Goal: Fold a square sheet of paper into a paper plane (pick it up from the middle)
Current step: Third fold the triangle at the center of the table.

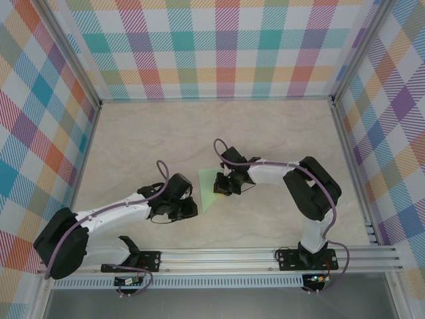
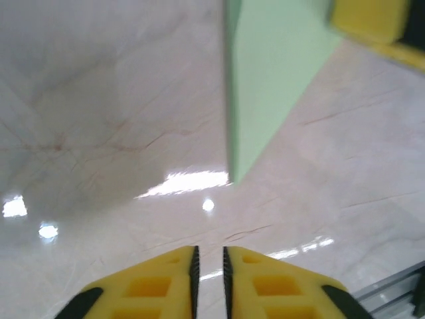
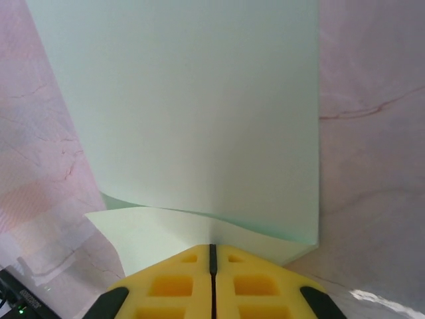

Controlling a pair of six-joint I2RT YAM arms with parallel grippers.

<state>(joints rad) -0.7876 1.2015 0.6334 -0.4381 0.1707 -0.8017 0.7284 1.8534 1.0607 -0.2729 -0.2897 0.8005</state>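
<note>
The top view looks steeply down from behind the arm bases. Both wrist views sit close above their fingers, sharing the square sheet of paper point(image 3: 192, 113).

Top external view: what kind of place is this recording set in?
Probably a lab robot cell: plaid cloth walls on aluminium framing enclose a pale marble-look table, bare apart from the sheet of paper.

One square sheet of paper point(image 1: 211, 188), two robot arms — one table point(image 1: 265, 126), three checked walls
</note>
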